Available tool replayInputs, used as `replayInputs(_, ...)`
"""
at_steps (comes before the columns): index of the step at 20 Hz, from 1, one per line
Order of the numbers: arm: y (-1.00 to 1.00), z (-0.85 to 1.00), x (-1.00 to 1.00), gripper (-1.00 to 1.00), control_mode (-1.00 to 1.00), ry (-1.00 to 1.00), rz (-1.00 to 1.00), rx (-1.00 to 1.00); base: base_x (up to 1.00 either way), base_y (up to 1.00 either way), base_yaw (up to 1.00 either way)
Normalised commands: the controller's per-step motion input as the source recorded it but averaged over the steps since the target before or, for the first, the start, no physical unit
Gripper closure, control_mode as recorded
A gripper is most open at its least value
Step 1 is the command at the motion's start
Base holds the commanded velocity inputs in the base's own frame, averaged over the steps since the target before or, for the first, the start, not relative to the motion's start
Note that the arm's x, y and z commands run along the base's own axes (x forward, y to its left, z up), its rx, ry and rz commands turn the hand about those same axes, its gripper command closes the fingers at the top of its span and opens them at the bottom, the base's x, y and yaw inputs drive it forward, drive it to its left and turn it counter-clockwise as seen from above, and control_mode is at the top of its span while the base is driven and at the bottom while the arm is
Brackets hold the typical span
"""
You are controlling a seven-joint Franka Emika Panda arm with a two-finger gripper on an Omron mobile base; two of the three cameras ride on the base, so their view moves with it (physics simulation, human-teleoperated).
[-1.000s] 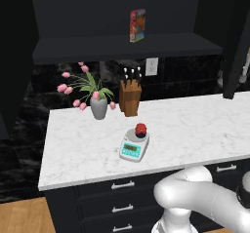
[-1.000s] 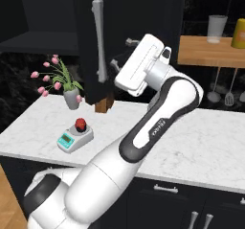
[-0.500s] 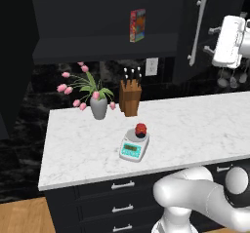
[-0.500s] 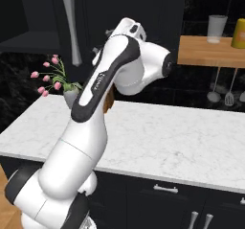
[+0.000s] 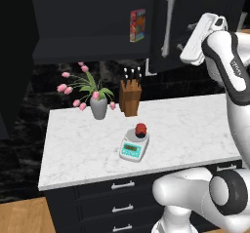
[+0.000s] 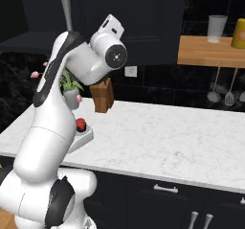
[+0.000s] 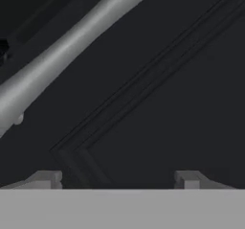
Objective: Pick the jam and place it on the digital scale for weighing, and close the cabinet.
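The jam [image 5: 141, 128] is seen resting on the round plate of the digital scale [image 5: 133, 146], on the marble counter [image 5: 195, 129], well below the pincer and to its left; that half of the task is judged complete. One jar and one scale are counted. The pincer [image 7: 117, 177] is raised to the black wall cabinet's door [image 5: 195, 27], which stands ajar, swung out from the open shelf [image 5: 88, 51]. In the hand view the two finger tips are set well apart with nothing between them, so the pincer is read as open and empty, facing the panelled door face at close range. One long silver bar handle [image 5: 168, 22] is shown on this door; its long axis runs vertically in the room, though it crosses the tilted hand view diagonally, above the fingers and to their left. The coming move is judged to be a push on the door panel toward the shelf. Also counted: one red box [image 5: 137, 26], one knife block [image 5: 130, 98], one vase of tulips [image 5: 97, 107].
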Motion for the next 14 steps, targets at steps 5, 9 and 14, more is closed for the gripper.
replayInputs(5, 0.24, -0.32, 0.8, -1.0, -1.0, -0.16, -0.14, 0.0, 0.0, 0.0, 0.0)
replayInputs(9, 0.0, -0.06, 0.73, -1.0, -1.0, 0.0, -0.05, 0.0, 0.0, 0.0, 0.0)
replayInputs(14, 0.0, -0.23, 0.96, -1.0, -1.0, 0.0, 0.0, 0.0, 0.0, 0.0, 0.0)
